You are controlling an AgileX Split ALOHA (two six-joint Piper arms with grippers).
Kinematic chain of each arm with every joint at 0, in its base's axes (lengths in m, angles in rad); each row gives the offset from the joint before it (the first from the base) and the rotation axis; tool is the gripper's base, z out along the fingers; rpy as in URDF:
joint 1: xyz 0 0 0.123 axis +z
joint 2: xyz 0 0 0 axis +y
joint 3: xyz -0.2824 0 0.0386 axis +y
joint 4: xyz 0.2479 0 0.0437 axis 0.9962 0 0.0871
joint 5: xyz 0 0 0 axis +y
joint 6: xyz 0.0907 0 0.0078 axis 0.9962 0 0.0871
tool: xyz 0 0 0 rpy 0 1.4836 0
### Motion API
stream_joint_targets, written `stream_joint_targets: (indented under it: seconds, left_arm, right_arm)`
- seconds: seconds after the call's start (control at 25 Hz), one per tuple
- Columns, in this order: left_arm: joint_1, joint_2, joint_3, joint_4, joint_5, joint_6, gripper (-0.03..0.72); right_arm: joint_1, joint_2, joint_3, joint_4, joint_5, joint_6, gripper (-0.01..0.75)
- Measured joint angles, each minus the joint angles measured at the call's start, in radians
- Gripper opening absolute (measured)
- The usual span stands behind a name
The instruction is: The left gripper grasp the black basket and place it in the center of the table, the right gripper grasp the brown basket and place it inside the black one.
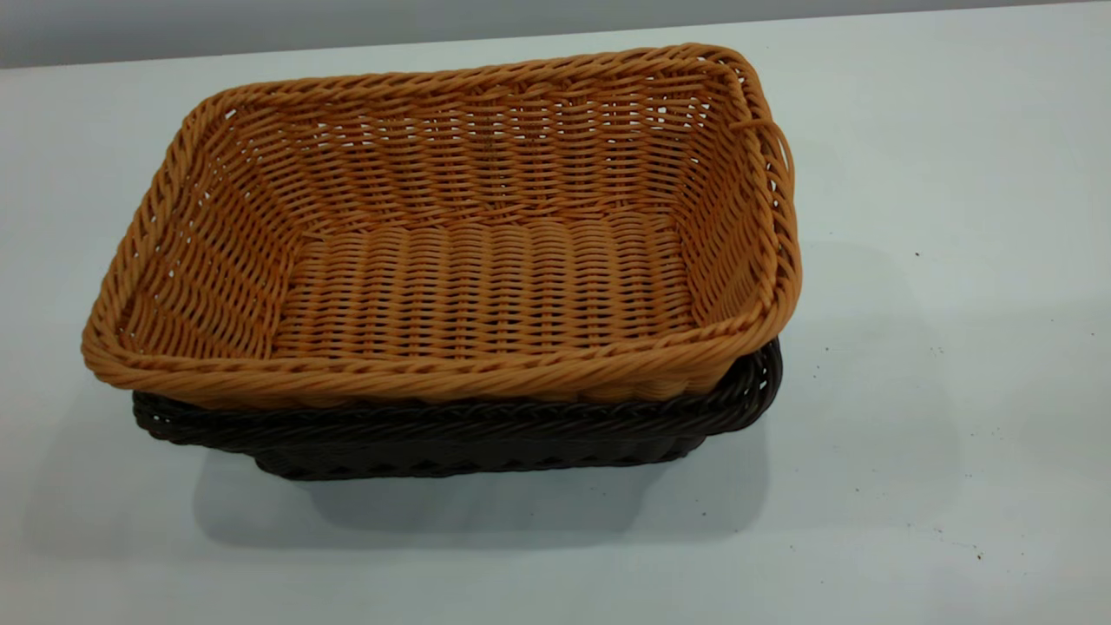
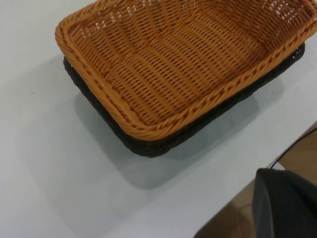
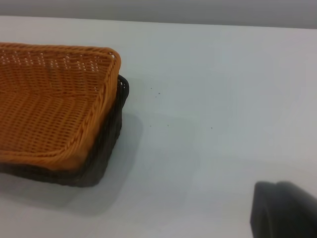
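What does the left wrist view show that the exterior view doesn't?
Left wrist only: the table's edge with brown floor beyond, a black cable, and a dark blurred bulk in one corner. Exterior only: the brown basket's whole rim and the grey wall behind the table. Both: the brown basket nested in the black basket, nothing gripping either.

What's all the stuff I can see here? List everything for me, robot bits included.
brown basket: one, orange-tan wicker, nested inside the black basket, empty.
black basket: one, very dark wicker, on the table under the brown one, only its rim and lower sides showing.
table: one, white with tiny dark specks, carrying both baskets.
dark bulk: one, black, at the edge of the left wrist view, clear of the baskets; likely part of the left arm.
dark bulk: one, black, at the edge of the right wrist view, clear of the baskets; likely part of the right arm.
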Motion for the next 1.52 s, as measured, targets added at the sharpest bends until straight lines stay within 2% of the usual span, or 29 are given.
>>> stream_joint_targets:
  seconds: [0.52, 0.72, 0.88, 1.24, 1.36, 1.52]
  left_arm:
    - [0.000, -0.016, 0.002, -0.010, 0.021, 0.000, -0.001]
    - [0.000, -0.016, 0.002, -0.010, 0.021, 0.000, -0.001]
    - [0.000, -0.016, 0.002, -0.010, 0.021, 0.000, -0.001]
    - [0.003, -0.015, 0.002, -0.010, 0.021, 0.001, -0.001]
    - [0.046, -0.015, 0.002, -0.010, 0.021, 0.001, -0.001]
    - [0.151, -0.015, 0.002, -0.011, 0.021, 0.002, -0.001]
  right_arm:
    - [0.000, 0.000, 0.000, 0.000, 0.002, 0.008, 0.001]
    - [-0.038, 0.000, 0.000, 0.001, 0.002, 0.001, 0.000]
    - [-0.133, 0.000, 0.000, 0.003, 0.002, 0.001, 0.000]
    - [-0.445, 0.000, 0.000, 0.003, 0.002, 0.008, 0.000]
    - [-0.482, 0.000, 0.000, 0.003, 0.002, 0.008, 0.000]
    - [-0.478, 0.000, 0.000, 0.004, 0.002, 0.008, 0.000]
